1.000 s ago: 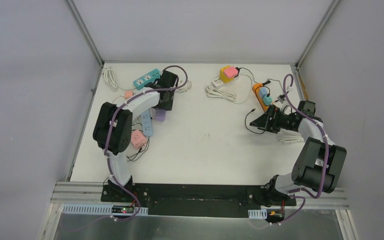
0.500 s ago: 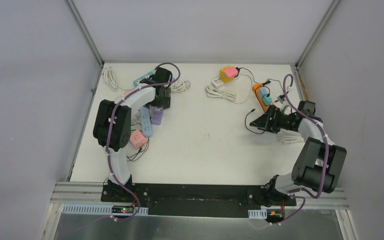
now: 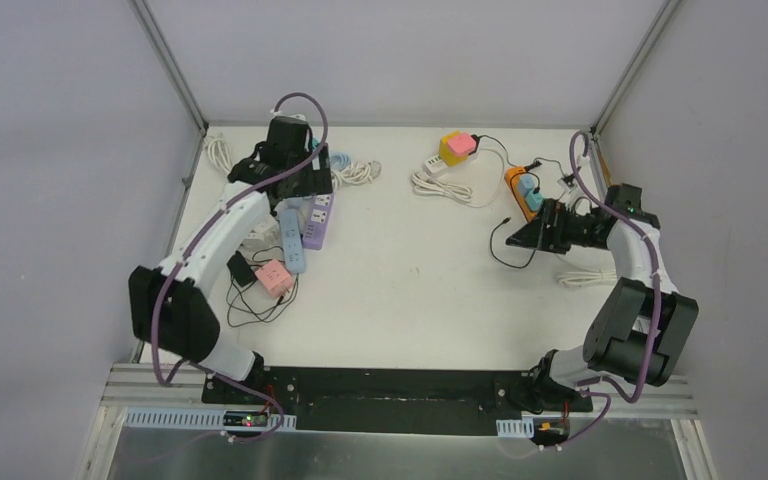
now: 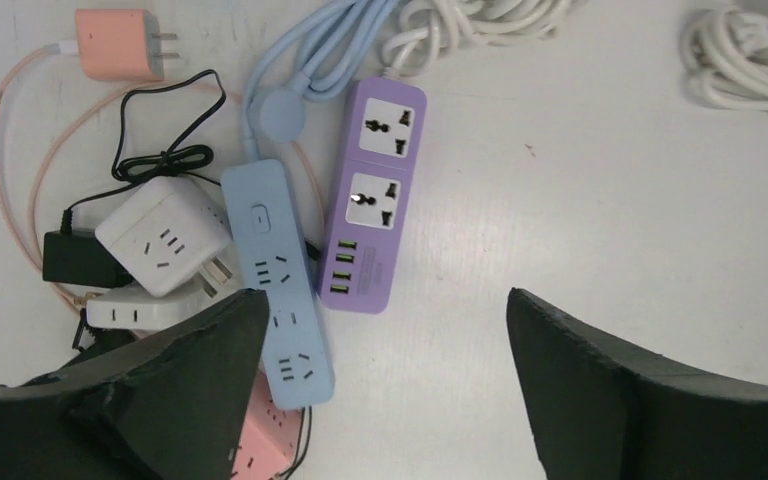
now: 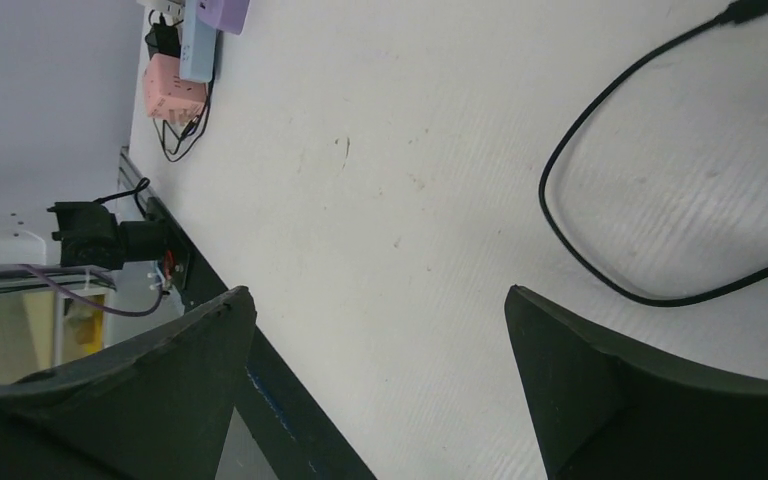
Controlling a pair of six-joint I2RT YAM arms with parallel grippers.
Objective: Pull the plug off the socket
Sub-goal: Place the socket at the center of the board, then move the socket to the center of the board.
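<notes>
My left claw has just lifted away, jaws now spread wide and empty, and the round blue plug lies loose, upper centre, beside the bare-socketed purple strip, so it's pulled free, I reckon.

White table with purple power strip, blue strip, pink charger, perhaps an orange strip.

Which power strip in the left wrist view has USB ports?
The purple strip: four USB ports sit at its end, below two sockets. The light blue strip beside it has only a switch and sockets.
</notes>
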